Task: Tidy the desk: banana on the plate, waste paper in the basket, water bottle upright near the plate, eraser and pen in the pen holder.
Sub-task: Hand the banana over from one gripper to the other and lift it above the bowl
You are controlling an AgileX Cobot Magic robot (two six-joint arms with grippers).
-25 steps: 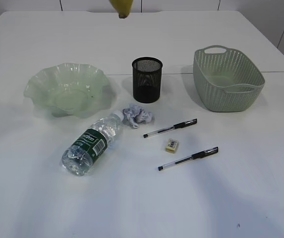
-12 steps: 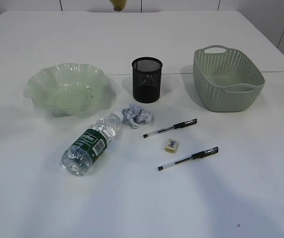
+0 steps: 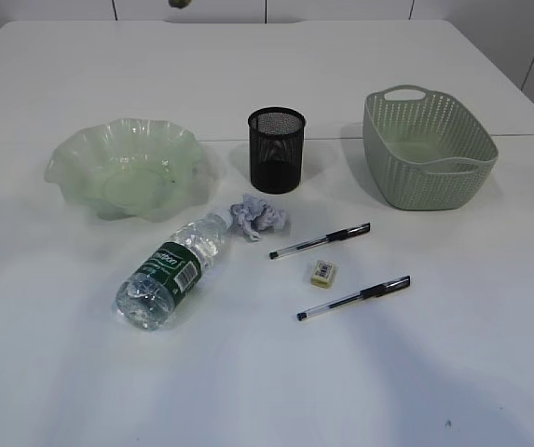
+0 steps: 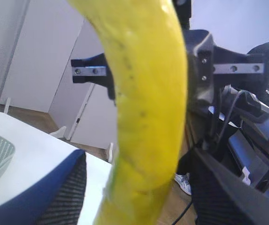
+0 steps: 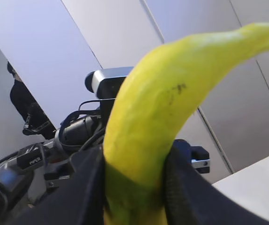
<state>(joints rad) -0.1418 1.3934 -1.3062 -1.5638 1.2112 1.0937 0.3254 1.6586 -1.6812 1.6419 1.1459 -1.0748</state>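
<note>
A: Where do we find the banana (image 4: 143, 93)?

B: In the air, clear of the desk (image 3: 434, 372). The exterior view catches only a small dark tip at its very top border, above the desk's far edge and left of the middle. Both wrist views are filled with the yellow fruit.

A: And the jaws of the right gripper (image 5: 134, 187)?

B: We see them closed narrowly on the banana's lower part. The dark pads press against both flanks with no gap, and the fruit curves up and away to the right from between them.

A: The left gripper (image 4: 139, 187)?

B: Its jaws stand wide. The banana runs upright between them, and we see no clear gap on either side as they flank it.

A: What lies on the desk?

B: The green plate (image 3: 61, 163) sits toward the left edge and the basket (image 3: 416, 182) toward the right edge, with the black pen holder (image 3: 277, 149) between them. Nearer the front, the water bottle (image 3: 169, 270) lies on its side, its cap just beside the waste paper (image 3: 259, 217). The eraser (image 3: 323, 272) lies between the far pen (image 3: 320, 240) and the near pen (image 3: 353, 297), touching neither.
</note>
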